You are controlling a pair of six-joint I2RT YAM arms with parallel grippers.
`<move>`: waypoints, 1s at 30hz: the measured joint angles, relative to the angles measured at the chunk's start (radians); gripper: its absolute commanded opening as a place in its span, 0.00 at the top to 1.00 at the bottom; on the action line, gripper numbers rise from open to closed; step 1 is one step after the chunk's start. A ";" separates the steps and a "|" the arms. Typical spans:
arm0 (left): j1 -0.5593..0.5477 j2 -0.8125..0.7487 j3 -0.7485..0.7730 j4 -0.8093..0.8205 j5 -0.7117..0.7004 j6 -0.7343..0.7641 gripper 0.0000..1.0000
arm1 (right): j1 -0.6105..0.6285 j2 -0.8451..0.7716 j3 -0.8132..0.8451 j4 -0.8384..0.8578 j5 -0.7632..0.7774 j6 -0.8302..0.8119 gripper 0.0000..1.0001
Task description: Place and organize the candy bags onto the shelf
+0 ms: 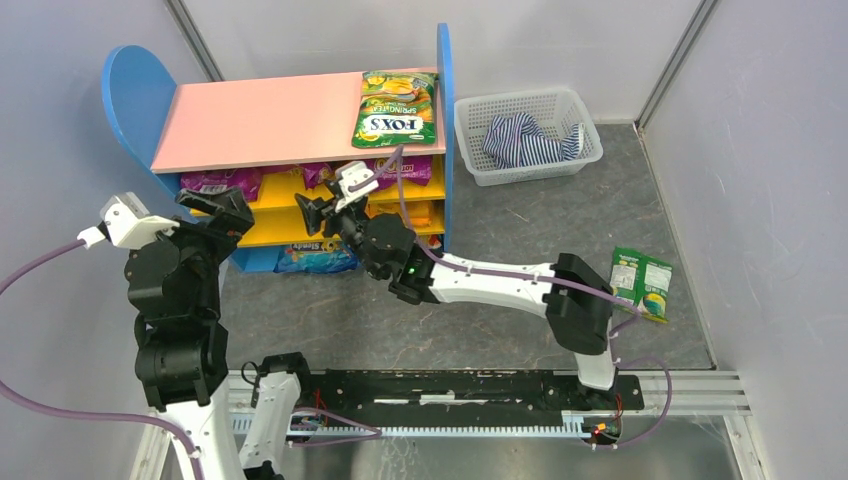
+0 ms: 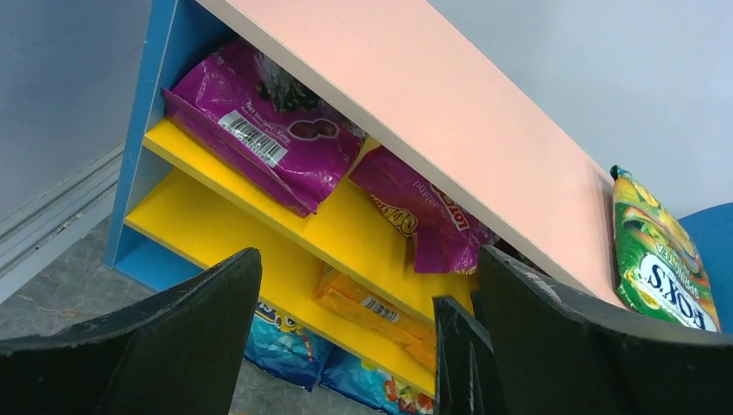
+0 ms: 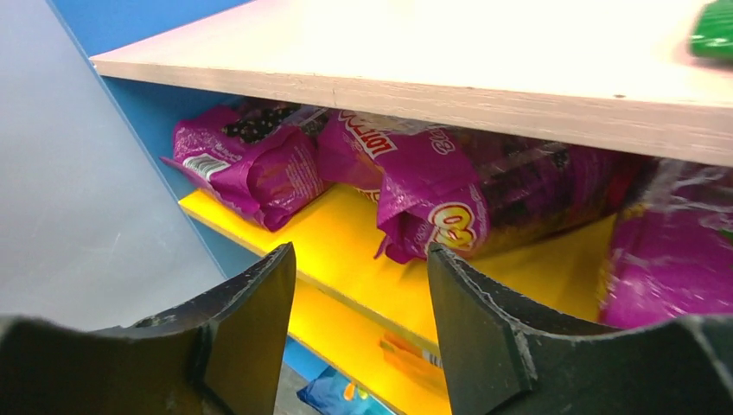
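Pouches of glossy, crinkled plastic sit on the shelf, a tiered unit with a smooth pink top board, flat yellow lower boards and blue side panels with rounded tops. One green-yellow FOX'S pouch lies flat at the right end of the top board, touching the right panel; bare pink board stretches from it to the left edge. The right wrist view shows three purple pouches on the upper yellow board, with a strip of bare yellow between the left two. Below them lies one orange pouch. Two blue pouches lie at the bottom.

A green packet lies on the speckled grey bench at the near right, beside the right arm's elbow; I cannot tell whether it is one or two. At the far right, a white mesh basket holds a striped cloth.

The left end effector hangs before the shelf's left end, jaws spread wide and empty. The right end effector hovers near the upper yellow board's front edge, its jaws apart with nothing between them.
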 measured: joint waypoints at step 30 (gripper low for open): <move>-0.140 -0.049 0.041 -0.054 -0.159 0.019 0.00 | 0.011 0.304 0.336 0.073 0.134 -0.230 0.99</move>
